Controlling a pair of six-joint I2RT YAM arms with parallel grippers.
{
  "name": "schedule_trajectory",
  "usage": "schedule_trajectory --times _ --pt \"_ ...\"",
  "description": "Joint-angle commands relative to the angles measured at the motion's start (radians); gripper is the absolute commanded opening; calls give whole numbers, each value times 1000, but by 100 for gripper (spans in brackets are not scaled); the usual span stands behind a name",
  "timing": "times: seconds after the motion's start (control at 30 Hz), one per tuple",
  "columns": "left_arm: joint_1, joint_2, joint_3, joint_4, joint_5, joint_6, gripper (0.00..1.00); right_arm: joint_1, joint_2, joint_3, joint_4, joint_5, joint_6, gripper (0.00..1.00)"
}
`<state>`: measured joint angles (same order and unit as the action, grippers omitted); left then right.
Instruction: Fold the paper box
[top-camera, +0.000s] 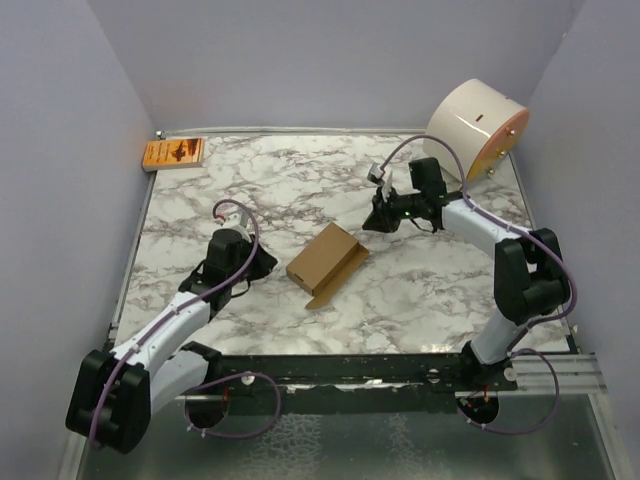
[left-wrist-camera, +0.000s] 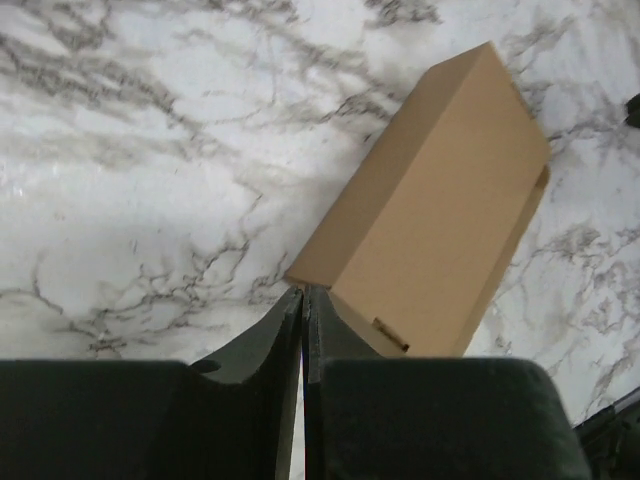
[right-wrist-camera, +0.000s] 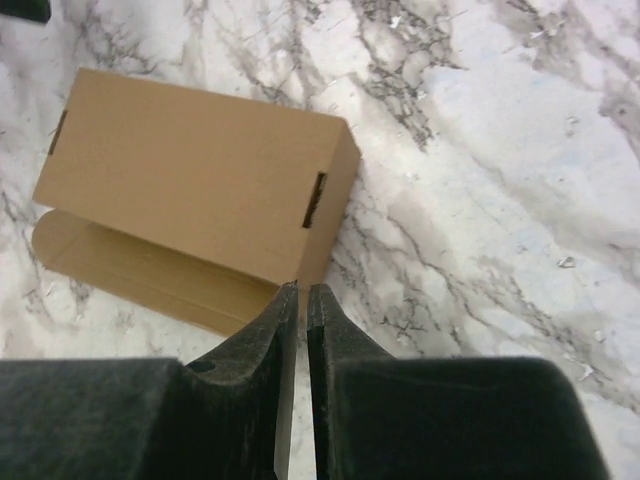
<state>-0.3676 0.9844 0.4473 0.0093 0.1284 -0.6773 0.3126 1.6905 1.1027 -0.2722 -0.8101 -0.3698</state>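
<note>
— While both claws look pinched to a thin slit, is either one holding the paper box (top-camera: 322, 258)?

— No. The left claw (left-wrist-camera: 303, 296) has its jaws pressed nearly together with nothing between them. The right claw (right-wrist-camera: 302, 290) shows the same narrow gap and is also empty. The box lies free on the marble tabletop (top-camera: 420, 290), at the middle of the overhead view, between the two arms.

— How does it lie?

— Its long axis runs on a diagonal, from lower left to upper right in the overhead view. It is already formed into an oblong carton, with one long flap (top-camera: 343, 278) open and flat on the tabletop along the lower-right side.

— Which arm is nearer?

— Hard to separate. The left claw sits just beside the lower-left end. In its wrist view a bottom corner of the box comes right to the tips, and I cannot tell whether they touch. The right claw sits just beside the upper-right end, which shows directly above its tips in the right wrist view.

— So what does the next move turn on?

— The open flap, I judge. It lies on the far side of the box from the left claw and at the left of the right wrist view, so the right arm seems better placed to lift it. Either claw would have to open first.
</note>
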Motion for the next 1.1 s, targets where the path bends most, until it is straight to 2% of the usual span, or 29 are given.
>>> schedule_trajectory --times 0.0,0.17,0.43,0.8,1.07 --pt "2 19 -57 -42 -15 -59 6 2 83 86 -55 80 4 9" --pt "-11 121 -86 79 33 -71 6 6 153 144 -110 96 -29 8" --pt "-45 338 6 196 71 -29 7 8 176 128 -147 83 -70 8" --pt "-71 598 238 192 74 96 8 0 73 44 -181 173 -133 8" --pt "-87 817 474 189 170 167 10 -50 -72 -34 -206 268 -175 10"
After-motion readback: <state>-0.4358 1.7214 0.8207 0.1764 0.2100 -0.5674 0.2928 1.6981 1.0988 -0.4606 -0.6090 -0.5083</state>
